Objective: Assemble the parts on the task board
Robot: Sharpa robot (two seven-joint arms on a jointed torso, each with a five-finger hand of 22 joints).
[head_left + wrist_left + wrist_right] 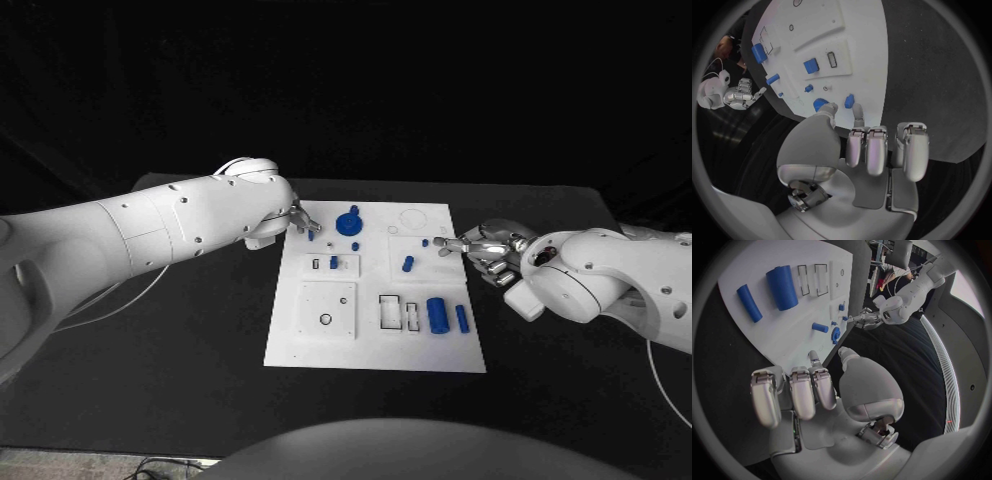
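Observation:
The white task board lies mid-table with several blue parts on it: a round piece, small pegs, and a thick cylinder beside a thinner one. My left hand hovers over the board's far left corner. Its thumb and one finger reach out apart toward a small blue part, holding nothing, while the other fingers curl in. My right hand is at the board's right edge, one fingertip close to a tiny blue part. Nothing lies between its thumb and finger.
The board has empty rectangular slots near the cylinders and a raised square plate with a small hole. Black table surrounds the board on all sides.

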